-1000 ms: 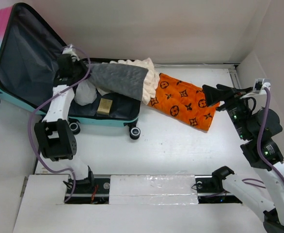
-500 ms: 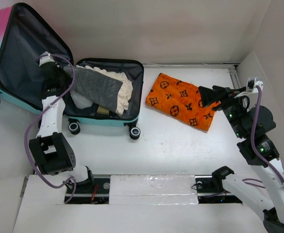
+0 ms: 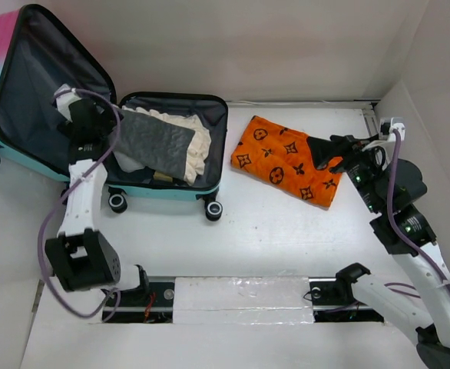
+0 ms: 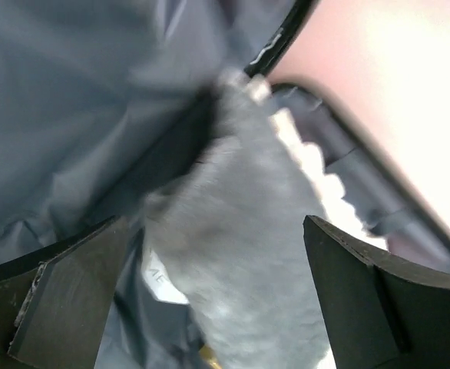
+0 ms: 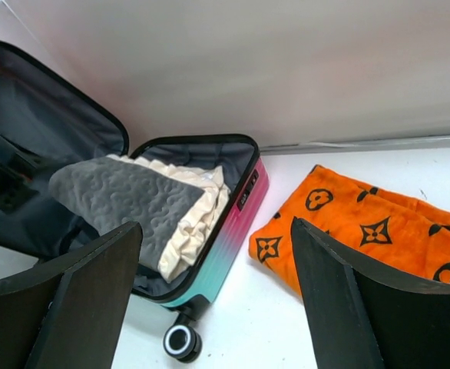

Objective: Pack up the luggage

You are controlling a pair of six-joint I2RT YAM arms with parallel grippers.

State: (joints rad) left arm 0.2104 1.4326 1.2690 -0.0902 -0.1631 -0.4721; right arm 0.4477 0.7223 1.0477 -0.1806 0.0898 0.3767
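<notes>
Both are gaping wide, empty: left gripper (image 4: 210, 304) hovering over grey cloth (image 3: 152, 142) in the luggage (image 3: 171, 193), right gripper (image 5: 217, 296) high above orange blanket.

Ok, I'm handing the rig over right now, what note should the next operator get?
Left claw: open, gripping nothing, above the grey blanket near the hinge side of the luggage.
Right claw: open, empty, high above the right end of the orange towel.
Luggage: open on the table, lid propped up to the left.
Done: grey blanket and cream cloth lie in the base.
Left: the orange towel is outside, on the table right of the luggage; it probably goes in next, then the lid gets closed.
</notes>
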